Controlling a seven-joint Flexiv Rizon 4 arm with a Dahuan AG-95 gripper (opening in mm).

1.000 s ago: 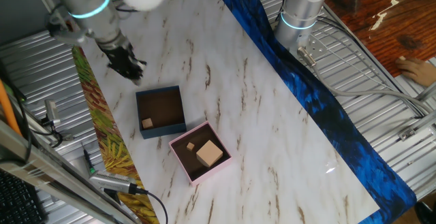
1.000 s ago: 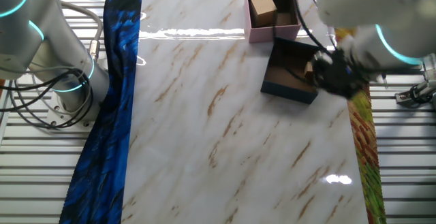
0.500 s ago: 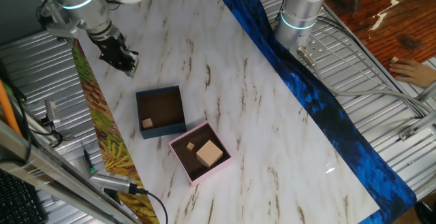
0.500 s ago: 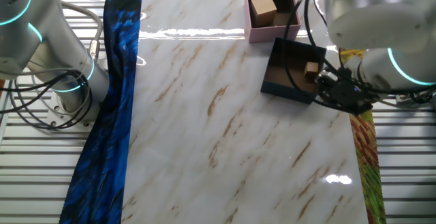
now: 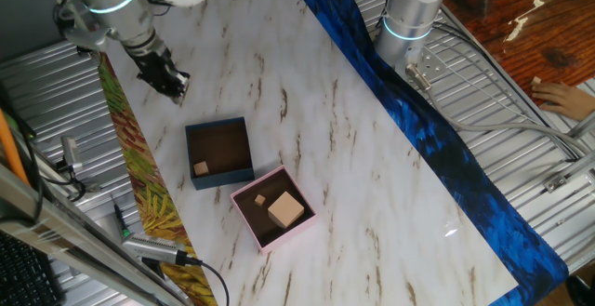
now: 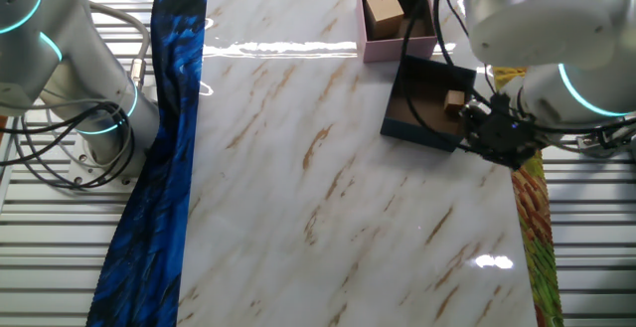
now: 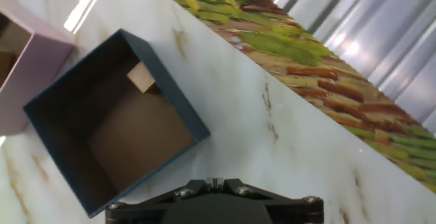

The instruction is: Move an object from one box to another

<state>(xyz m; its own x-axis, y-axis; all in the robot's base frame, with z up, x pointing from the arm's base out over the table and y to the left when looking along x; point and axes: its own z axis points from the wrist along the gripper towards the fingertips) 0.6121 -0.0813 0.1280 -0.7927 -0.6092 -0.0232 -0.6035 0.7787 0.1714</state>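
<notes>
Since a second ago the pincer [image 5: 165, 78] is standing further from the small square dark navy-blue box [image 5: 219, 152], having drawn back toward the yellow-green patterned strip [image 5: 139, 185] at the surface's edge; over the last half second it is barely shifting.

Nearest the hand camera, the black pincer housing [image 7: 214, 200] is showing at the bottom of the picture. In both fixed views the dark tip is too small to read, but here the fingertips are in frame and together: the pincer is clenched. Nothing is visible in its grip.

Just beyond, the navy box is sitting flat on the white marble-patterned surface [image 5: 353, 148], open side up, its brown floor exposed. One small tan wooden cube [image 7: 141, 78] is lying inside against a wall, near a corner. That placement is likely to crowd one finger against the wall during a grasp.

Farther on, the small square pale pink box [image 5: 271, 207] is resting corner-to-corner beside the navy box, already holding a large tan block [image 5: 285, 209] and a smaller tan cube [image 5: 261, 199].

In my judgement the remaining cube is awaiting transfer, and the arm is positioning off to the side to line up a descent.
</notes>
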